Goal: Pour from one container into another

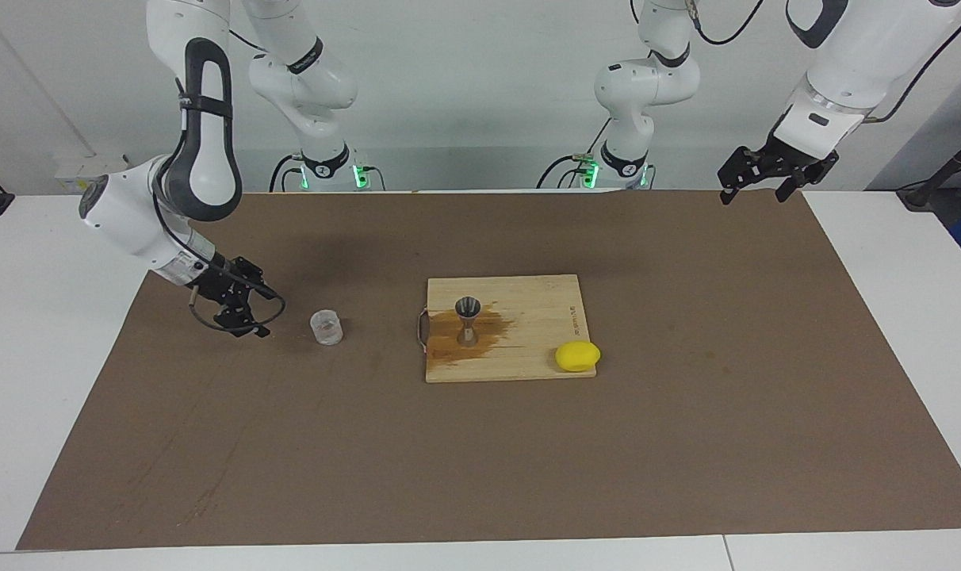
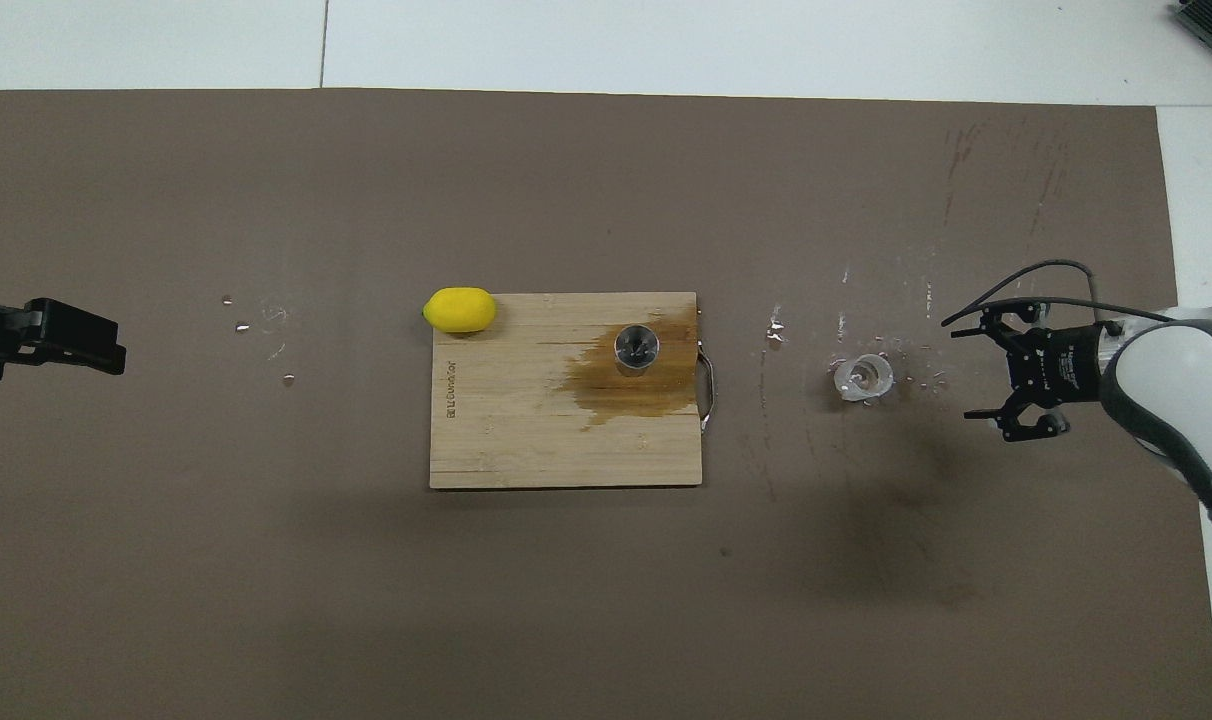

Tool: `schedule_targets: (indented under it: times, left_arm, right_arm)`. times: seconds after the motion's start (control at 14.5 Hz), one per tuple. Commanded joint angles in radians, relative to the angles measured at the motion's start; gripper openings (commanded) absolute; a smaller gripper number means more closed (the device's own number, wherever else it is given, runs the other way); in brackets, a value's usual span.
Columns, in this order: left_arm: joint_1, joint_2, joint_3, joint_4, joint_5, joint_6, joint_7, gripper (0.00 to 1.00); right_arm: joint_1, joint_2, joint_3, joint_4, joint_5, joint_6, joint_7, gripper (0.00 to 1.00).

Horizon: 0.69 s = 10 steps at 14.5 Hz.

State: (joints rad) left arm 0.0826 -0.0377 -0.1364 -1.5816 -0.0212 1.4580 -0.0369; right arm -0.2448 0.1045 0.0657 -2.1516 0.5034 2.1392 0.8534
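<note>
The clear glass cup [image 1: 326, 327] [image 2: 863, 378] stands upright on the brown mat, beside the board toward the right arm's end. The steel hourglass jigger [image 1: 469, 319] [image 2: 636, 347] stands upright on the wooden cutting board [image 1: 528, 357] [image 2: 526, 440], in a brown wet stain. My right gripper [image 1: 268, 315] [image 2: 971, 372] is open and empty. It hangs low over the mat beside the cup, toward the right arm's end, a short gap from it. My left gripper [image 1: 754, 194] [image 2: 106, 345] is open and empty. It waits raised over the mat's edge at the left arm's end.
A yellow lemon [image 1: 577, 356] [image 2: 459, 309] lies at the board's corner toward the left arm's end, farther from the robots than the jigger. A metal handle [image 2: 707, 385] sticks out of the board toward the cup. Droplets [image 2: 776, 328] dot the mat [image 1: 687, 444].
</note>
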Motion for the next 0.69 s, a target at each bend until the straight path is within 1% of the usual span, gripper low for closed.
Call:
schedule_targets:
  times: [0.0,0.14,0.21,0.48,0.55,0.62]
  left_arm:
    - [-0.006,-0.019,0.006,-0.021,-0.008,0.010,-0.009,1.00]
    - [-0.006,-0.019,0.006,-0.021,-0.006,0.010,-0.009,1.00]
    - [-0.006,-0.019,0.006,-0.021,-0.006,0.010,-0.009,1.00]
    - [-0.006,-0.019,0.006,-0.021,-0.006,0.010,-0.009,1.00]
    - [-0.006,-0.019,0.006,-0.021,-0.006,0.010,-0.009,1.00]
    - [-0.006,-0.019,0.006,-0.021,-0.008,0.010,-0.009,1.00]
  right_arm:
    - [0.044,-0.051,0.006,-0.005,-0.133,-0.050,-0.063,1.00]
    - [0.087,-0.086,0.009,-0.004,-0.247,-0.074,-0.083,1.00]
    - [0.113,-0.103,0.009,-0.004,-0.281,-0.074,-0.095,1.00]
    - [0.168,-0.118,0.014,0.007,-0.304,-0.073,-0.268,1.00]
    - [0.189,-0.117,0.014,0.007,-0.322,-0.065,-0.322,1.00]
    - [0.205,-0.117,0.014,0.007,-0.382,-0.059,-0.385,1.00]
